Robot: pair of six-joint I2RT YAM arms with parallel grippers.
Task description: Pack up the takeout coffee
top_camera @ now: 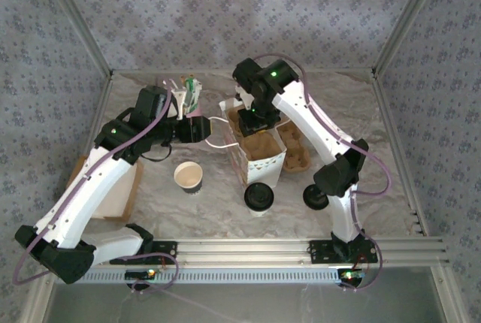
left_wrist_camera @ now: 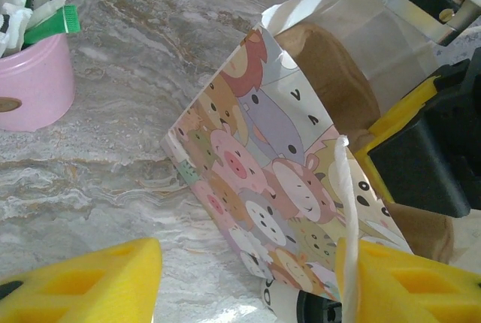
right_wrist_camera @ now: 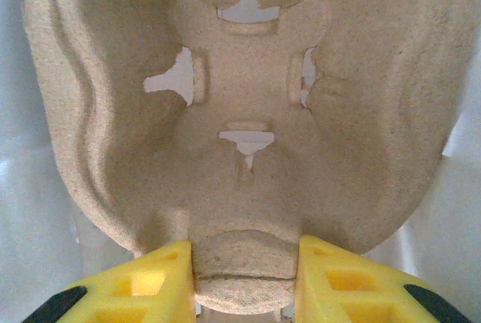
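Note:
The cartoon-printed paper bag (top_camera: pixel 264 167) stands open in the middle of the table. A brown pulp cup carrier (top_camera: pixel 259 145) is in its mouth, and my right gripper (top_camera: pixel 254 122) is shut on the carrier's middle tab (right_wrist_camera: pixel 244 263) from above. My left gripper (top_camera: pixel 199 129) is open at the bag's left side. The bag's white cord handle (left_wrist_camera: pixel 347 218) lies against its right finger (left_wrist_camera: pixel 406 278); the printed bag wall (left_wrist_camera: pixel 263 188) is beyond the fingertips. An open paper cup (top_camera: pixel 188 176) and a black-lidded coffee cup (top_camera: pixel 258 197) stand in front of the bag.
A second pulp carrier (top_camera: pixel 295 148) lies right of the bag. A pink cup of sachets and stirrers (top_camera: pixel 189 96) stands at the back left. A cardboard box (top_camera: pixel 116 191) sits under the left arm. A dark round thing (top_camera: pixel 314 197) is by the right arm.

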